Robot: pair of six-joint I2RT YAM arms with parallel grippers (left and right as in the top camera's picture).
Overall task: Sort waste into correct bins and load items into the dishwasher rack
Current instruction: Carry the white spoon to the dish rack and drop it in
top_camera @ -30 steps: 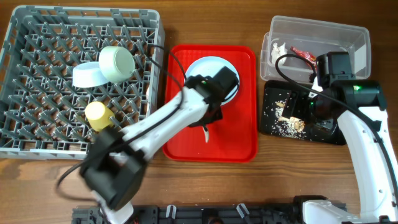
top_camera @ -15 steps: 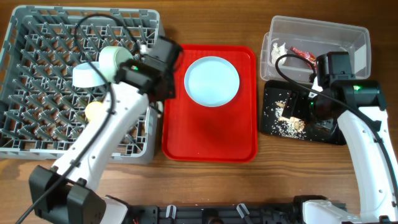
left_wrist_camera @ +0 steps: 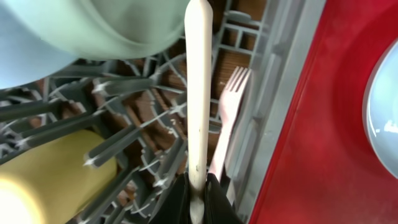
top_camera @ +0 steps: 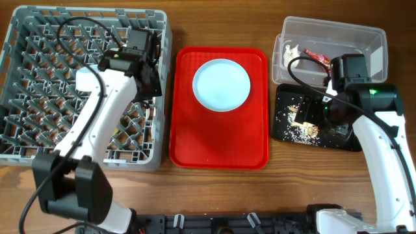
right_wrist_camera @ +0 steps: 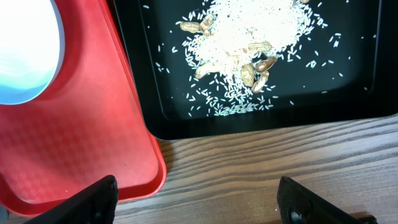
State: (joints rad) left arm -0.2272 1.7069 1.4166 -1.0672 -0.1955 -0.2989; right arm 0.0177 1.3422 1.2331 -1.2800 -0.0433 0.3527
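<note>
Your left fingers (left_wrist_camera: 176, 202) are pressed together on the handle of the white spoon (left_wrist_camera: 199, 93), which runs straight out ahead of them over the dishwasher rack (top_camera: 39, 78); only the handle shows, so you cannot tell where its bowl end lies. Just beside the handle, on the side toward the red serving tray (top_camera: 218, 140), the white fork (left_wrist_camera: 229, 118) lies down among the rack's pegs, tines pointing away from the fingers. On the other side of the fingers the yellow cup (left_wrist_camera: 43, 186) sits close by in the rack, and ahead of it a mint bowl (left_wrist_camera: 124, 25) crowds in next to the spoon handle. The rack's grey wall stands between the fingers and the red tray, where the white plate (top_camera: 221, 84) rests alone. Your right fingers (right_wrist_camera: 93, 200) are spread wide and hold nothing, hanging above the black tray. It has the food scraps (right_wrist_camera: 249, 31) heaped toward its left side, and the corner of the red tray juts in ahead of one finger. Beyond the black tray, the clear tub (top_camera: 351, 32) holds the red wrapper (top_camera: 317, 56) and the white tissue (top_camera: 290, 52).
</note>
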